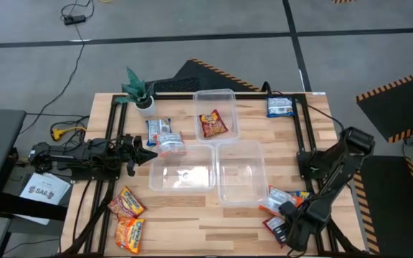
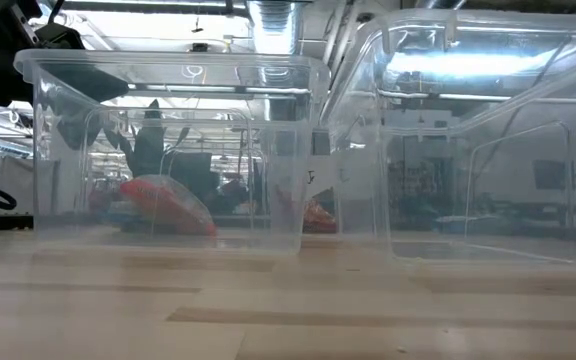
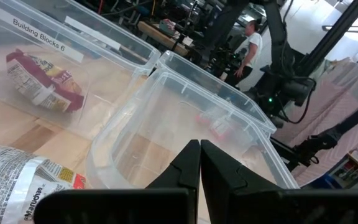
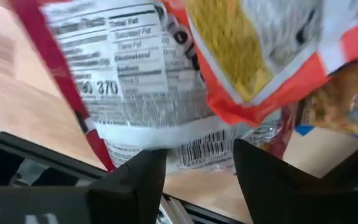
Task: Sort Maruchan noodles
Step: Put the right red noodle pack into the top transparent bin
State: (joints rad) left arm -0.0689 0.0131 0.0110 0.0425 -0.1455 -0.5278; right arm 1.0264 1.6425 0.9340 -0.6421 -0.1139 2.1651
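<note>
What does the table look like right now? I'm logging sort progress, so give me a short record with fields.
bins: three clear bins at table centre
sorted: one red packet in the far bin
left side: blue-white and red-white packets; orange packets near front edge
far right: blue packet, alone
left gripper: jaws shut, empty, beside the blue-white and red-white packets
right gripper: jaws open over the front-right pile

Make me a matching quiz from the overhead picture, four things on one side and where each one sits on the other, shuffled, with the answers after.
Things:
1. potted plant
2. red packet
3. blue packet
4. two orange packets

Places:
A. inside the far clear bin
B. table's near left corner
C. table's far left, beside the frame
D. table's far right corner

Pairs: 1-C, 2-A, 3-D, 4-B
</note>
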